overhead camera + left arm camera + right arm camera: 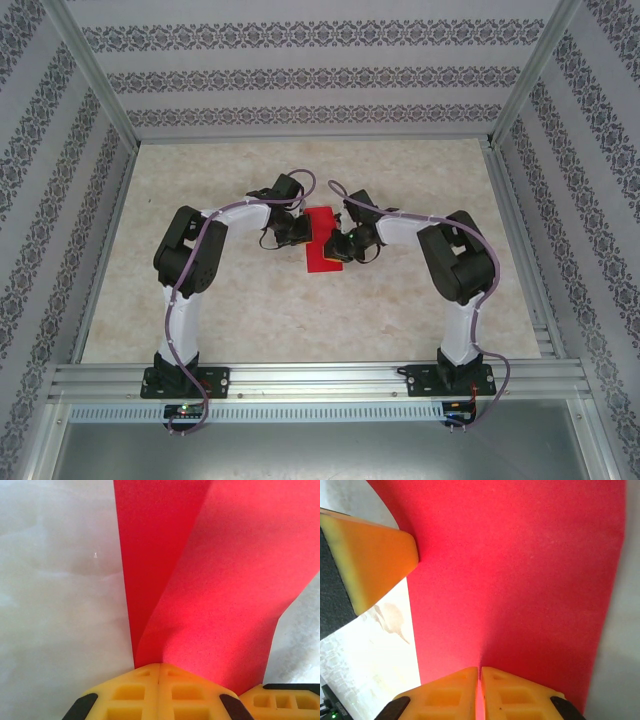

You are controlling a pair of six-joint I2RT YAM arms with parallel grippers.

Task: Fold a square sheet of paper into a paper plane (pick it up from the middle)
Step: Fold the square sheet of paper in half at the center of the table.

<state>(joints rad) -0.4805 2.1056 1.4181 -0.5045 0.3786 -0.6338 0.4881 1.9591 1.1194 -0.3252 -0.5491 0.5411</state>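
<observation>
The square sheet of paper (320, 260) is bright red and lies bent at the middle of the table, between my two grippers. My left gripper (299, 232) meets it from the left. In the left wrist view its yellow jaws (159, 665) are pressed together where a raised flap of the paper (215, 580) comes down to the tips. My right gripper (341, 246) meets the sheet from the right. Its jaws (480, 669) are nearly shut, with a sliver of the red paper (520, 570) between them. One left fingertip (375, 555) touches the sheet's left edge.
The beige table (250, 310) is fenced by aluminium frame rails (320, 378) in front and at the sides, with patterned walls (300, 80) behind. A right fingertip (285, 700) sits close beside the left gripper.
</observation>
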